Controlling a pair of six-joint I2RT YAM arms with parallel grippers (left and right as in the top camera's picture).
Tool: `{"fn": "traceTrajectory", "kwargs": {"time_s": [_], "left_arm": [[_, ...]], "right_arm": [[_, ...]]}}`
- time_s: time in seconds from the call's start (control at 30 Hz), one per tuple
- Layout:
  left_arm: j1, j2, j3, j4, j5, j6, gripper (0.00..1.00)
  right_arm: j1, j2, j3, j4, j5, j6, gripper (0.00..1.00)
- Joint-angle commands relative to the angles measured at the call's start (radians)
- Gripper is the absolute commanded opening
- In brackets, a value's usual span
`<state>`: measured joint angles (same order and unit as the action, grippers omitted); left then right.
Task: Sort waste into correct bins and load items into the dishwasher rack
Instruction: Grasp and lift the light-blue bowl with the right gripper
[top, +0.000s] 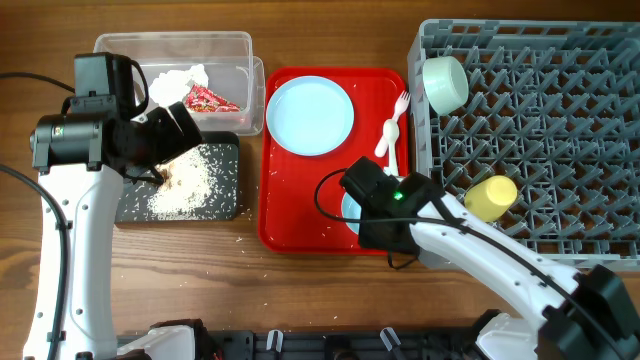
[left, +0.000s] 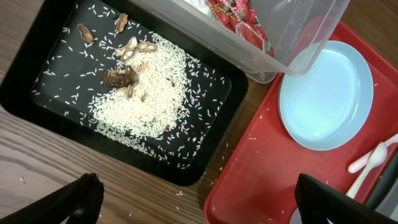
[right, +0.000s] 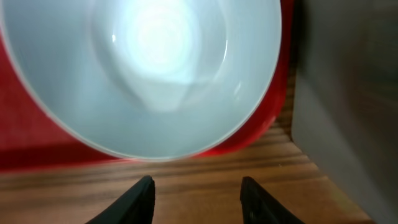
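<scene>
The clear tub (top: 232, 48) holds crumpled white tissue (top: 182, 78) and the red wrapper (top: 210, 98), which also shows in the left wrist view (left: 239, 18). The black tub (top: 226, 170) holds rice grains (left: 146, 106) with brown bits (left: 119, 76). On the red tray (top: 285, 225) lie the blue plate (top: 311, 114), the white fork (top: 393, 135) and a blue bowl (right: 149, 74). My left gripper (left: 199, 199) is open and empty, high over the black tub's corner. My right gripper (right: 198, 193) is half open, closing and empty above the bowl's edge. Another bowl (top: 445, 84) and the yellow cup (top: 490, 197) sit in the grey rack (top: 570, 120).
The wooden table (top: 300, 300) carries scattered rice grains between the black tub and the tray. The rack's grey wall (right: 348, 112) stands close on the right of my right gripper. Cables run along the left edge.
</scene>
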<state>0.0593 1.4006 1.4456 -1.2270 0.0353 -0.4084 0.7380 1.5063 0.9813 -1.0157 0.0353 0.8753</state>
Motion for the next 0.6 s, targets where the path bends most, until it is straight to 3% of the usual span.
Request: {"fn": "traceTrajectory", "kwargs": {"time_s": [0.0, 0.3, 0.57], "left_arm": [[0.005, -0.003, 0.005, 0.003, 0.008, 0.011, 1.0], [0.005, -0.003, 0.005, 0.003, 0.008, 0.011, 1.0], [0.005, -0.003, 0.005, 0.003, 0.008, 0.011, 1.0]], "right_arm": [[-0.01, 0.052, -0.009, 0.033, 0.049, 0.071, 0.45], [-0.086, 0.154, -0.01, 0.098, 0.073, 0.059, 0.4], [-0.086, 0.154, -0.011, 0.107, 0.077, 0.041, 0.08]]}}
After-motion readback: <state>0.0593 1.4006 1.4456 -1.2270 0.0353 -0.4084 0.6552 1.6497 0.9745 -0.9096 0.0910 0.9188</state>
